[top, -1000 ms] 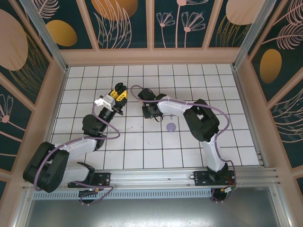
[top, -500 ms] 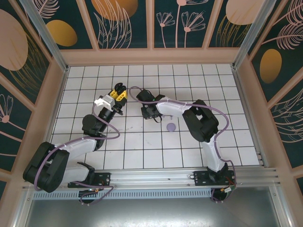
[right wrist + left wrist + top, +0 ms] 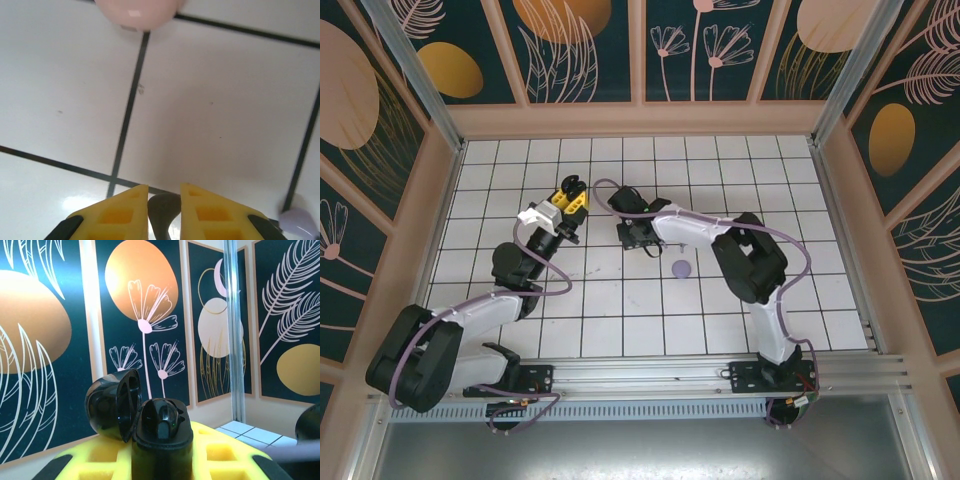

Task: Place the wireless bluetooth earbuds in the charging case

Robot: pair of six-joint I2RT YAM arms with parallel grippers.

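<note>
My left gripper [image 3: 567,194] is raised above the tiles at the left and shut on a black charging case [image 3: 161,435]. The case's lid [image 3: 112,403] stands open to the left, and a black earbud [image 3: 167,419] sits in one well. Yellow fingers [image 3: 225,455] flank the case body. My right gripper [image 3: 639,243] points down at the tiles near the middle. In the right wrist view its yellow fingers [image 3: 117,212] are on both sides of a small black earbud [image 3: 164,211] just above the white floor.
A lavender round case [image 3: 681,268] lies on the tiles right of my right gripper, and a lavender earbud shows in the right wrist view. A pink round case [image 3: 137,11] lies just ahead of the right fingers. Walls enclose the tiled floor [image 3: 720,310].
The right gripper's fingers have closed in on the black earbud, and that arm has shifted slightly. The left gripper and its case have stayed put.
</note>
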